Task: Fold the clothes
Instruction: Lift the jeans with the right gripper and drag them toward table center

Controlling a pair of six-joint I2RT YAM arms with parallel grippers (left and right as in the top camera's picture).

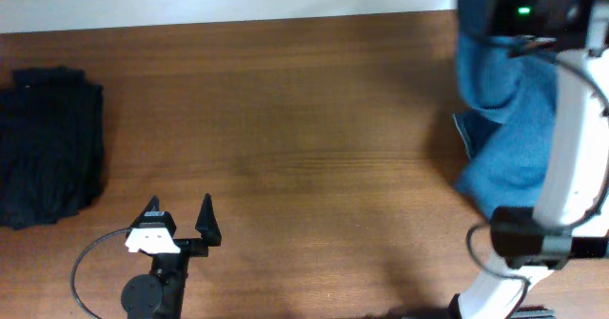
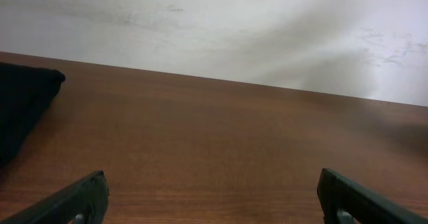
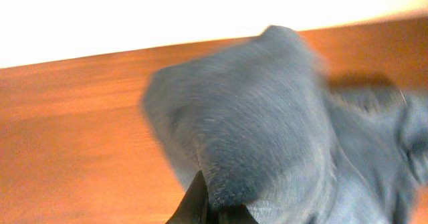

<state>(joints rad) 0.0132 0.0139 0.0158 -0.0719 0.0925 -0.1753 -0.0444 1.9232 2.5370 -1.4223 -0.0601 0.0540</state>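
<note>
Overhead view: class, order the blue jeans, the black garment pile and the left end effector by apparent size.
1-2. jeans and black garment pile: look alike; the right arm hides part of the jeans, so unranked.
3. left end effector: clearly smallest.

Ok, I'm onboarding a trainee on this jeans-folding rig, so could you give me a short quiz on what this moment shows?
1. True or false: the left hand is shut.
2. What is the right hand clamped on? A) the blue jeans B) a towel C) nothing
3. Which hand does the black garment pile lie nearer to?
Key: 1 false, it stands wide open over bare wood. 2 A. 3 the left hand.
</note>
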